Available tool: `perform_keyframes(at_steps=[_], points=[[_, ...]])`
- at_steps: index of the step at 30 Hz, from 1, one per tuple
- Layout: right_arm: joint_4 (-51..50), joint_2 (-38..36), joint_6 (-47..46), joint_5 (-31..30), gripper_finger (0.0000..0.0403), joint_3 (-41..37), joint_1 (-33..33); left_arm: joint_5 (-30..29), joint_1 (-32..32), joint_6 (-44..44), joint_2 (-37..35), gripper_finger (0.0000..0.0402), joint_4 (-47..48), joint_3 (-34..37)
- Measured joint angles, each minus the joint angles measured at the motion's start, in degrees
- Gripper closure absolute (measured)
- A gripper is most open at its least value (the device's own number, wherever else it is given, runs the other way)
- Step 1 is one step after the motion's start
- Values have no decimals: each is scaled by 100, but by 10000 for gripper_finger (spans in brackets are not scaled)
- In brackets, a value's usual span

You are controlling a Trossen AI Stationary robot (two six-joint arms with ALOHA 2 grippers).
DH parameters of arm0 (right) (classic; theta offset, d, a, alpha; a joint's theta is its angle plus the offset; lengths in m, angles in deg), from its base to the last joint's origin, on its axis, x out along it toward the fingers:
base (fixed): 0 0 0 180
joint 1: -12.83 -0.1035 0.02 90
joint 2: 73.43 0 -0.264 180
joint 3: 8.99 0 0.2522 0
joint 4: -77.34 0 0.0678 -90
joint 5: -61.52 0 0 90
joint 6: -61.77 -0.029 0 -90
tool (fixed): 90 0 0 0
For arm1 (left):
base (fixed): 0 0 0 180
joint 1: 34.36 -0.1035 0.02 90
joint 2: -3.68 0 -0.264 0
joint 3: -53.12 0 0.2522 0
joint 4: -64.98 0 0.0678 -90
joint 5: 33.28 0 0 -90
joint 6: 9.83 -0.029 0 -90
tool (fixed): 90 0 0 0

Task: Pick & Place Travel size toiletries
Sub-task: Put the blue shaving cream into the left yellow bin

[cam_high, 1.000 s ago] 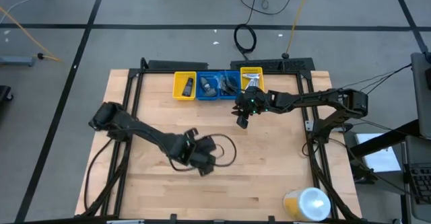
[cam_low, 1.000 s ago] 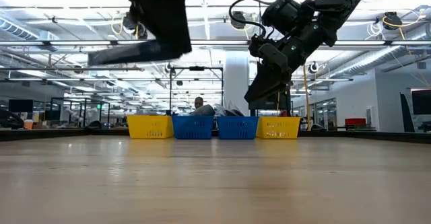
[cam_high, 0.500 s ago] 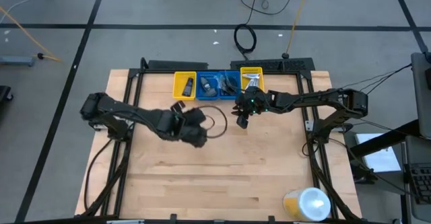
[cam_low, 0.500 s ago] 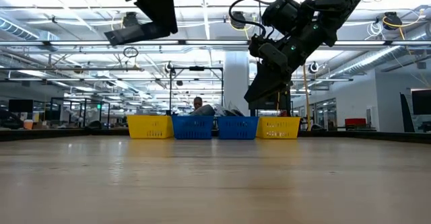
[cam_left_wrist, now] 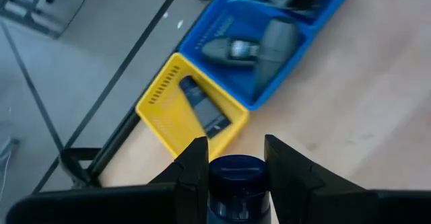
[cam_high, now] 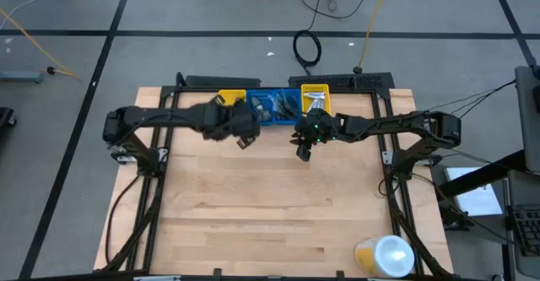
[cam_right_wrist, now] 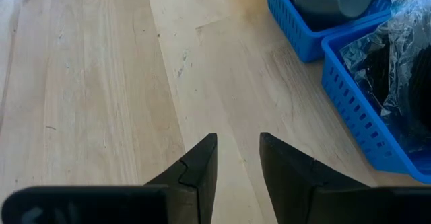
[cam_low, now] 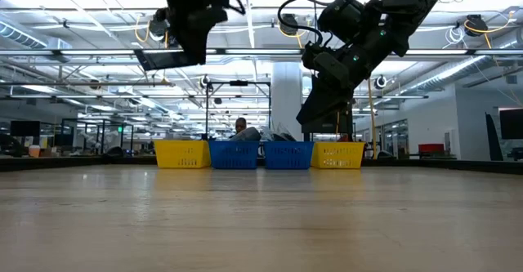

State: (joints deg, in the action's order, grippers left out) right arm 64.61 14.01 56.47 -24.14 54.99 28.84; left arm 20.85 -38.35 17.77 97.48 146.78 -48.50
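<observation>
- My left gripper [cam_high: 242, 140] hangs above the table [cam_high: 278, 213] at its far side, just in front of the left yellow bin [cam_high: 226, 99].
- In my left wrist view the fingers [cam_left_wrist: 192, 170] clench a dark blue round-topped bottle [cam_left_wrist: 236, 183]; it sits between them and touches both. I can read no label on it.
- Past those fingers lies the left yellow bin [cam_left_wrist: 172, 113] with a dark bottle [cam_left_wrist: 202, 109] inside; whatever is printed on it is too blurred to read.
- Next to it, touching, stands a blue bin [cam_left_wrist: 296, 49] holding two dark grey mini bottles [cam_left_wrist: 273, 46], one with a pale patch that I cannot read.
- A second blue bin [cam_high: 287, 112] follows in the row, with dark crinkled clear-wrapped pieces [cam_right_wrist: 404, 83] in it.
- My right gripper [cam_high: 304, 152] hangs above bare wood just in front of that bin; its fingers [cam_right_wrist: 202, 163] stand a little apart with nothing between them.
- The right yellow bin [cam_high: 314, 91] ends the row and holds pale items [cam_high: 315, 100] too small to name.
- Near the table's front right corner stands a large yellow container with a white lid [cam_high: 384, 254], well apart from both arms.
</observation>
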Motion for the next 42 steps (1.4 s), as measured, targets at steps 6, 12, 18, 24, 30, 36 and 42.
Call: perform_keyframes(at_steps=[6, 12, 18, 24, 30, 36, 42], points=[[0, 0, 0, 0, 296, 0, 0, 92, -741, -457, 0, 302, -127, 0], [29, 0, 0, 0, 296, 0, 0, 519, -1443, -1027, 1, 302, -878, 181], [70, 0, 2, 0, 296, 2, 0, 828, -2036, -1417, 2, 302, -1788, 615], [94, 0, 13, 0, 296, 2, 0, 1012, -2480, -1609, 2, 302, -2669, 1092], [92, 0, 17, 0, 296, 2, 0, 1357, -2892, -1590, 2, 302, -3562, 1610], [91, 0, 17, 0, 296, 2, 0, 1540, -3102, -1491, 2, 302, -4050, 1991], [92, 0, 15, 0, 296, 2, 0, 1638, -3141, -1381, 4, 302, -4723, 2291]])
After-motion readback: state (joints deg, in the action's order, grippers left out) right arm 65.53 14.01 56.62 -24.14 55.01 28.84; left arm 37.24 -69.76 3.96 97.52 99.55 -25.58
